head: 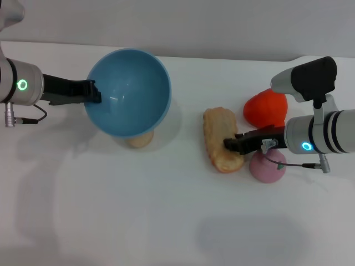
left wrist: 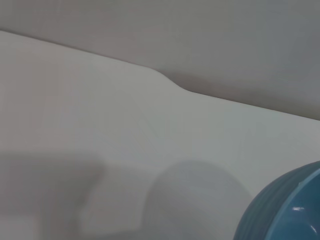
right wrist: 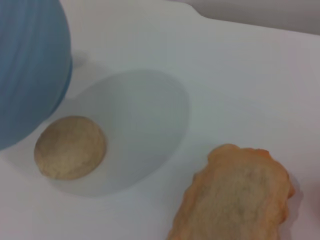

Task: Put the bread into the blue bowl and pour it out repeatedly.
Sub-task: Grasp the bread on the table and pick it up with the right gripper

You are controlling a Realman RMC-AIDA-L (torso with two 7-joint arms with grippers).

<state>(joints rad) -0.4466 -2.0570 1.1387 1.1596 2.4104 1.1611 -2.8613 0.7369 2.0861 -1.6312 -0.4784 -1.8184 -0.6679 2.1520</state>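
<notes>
The left gripper (head: 95,91) fingers grip the blue bowl (head: 128,91) rim at the upper left, while the right gripper (head: 228,144) fingers close on the middle of the bread (head: 219,136), which looks light and squashy.

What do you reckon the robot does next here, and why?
Probably the right hand closes on the long orange-brown toy loaf and lifts it. It sits at the loaf, which lies on the white table, while the left hand holds the empty round light-blue plastic bowl raised and tilted, waiting.

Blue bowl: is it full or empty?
Empty. The blue bowl shows only its smooth inside, while the bread lies on the table.
</notes>
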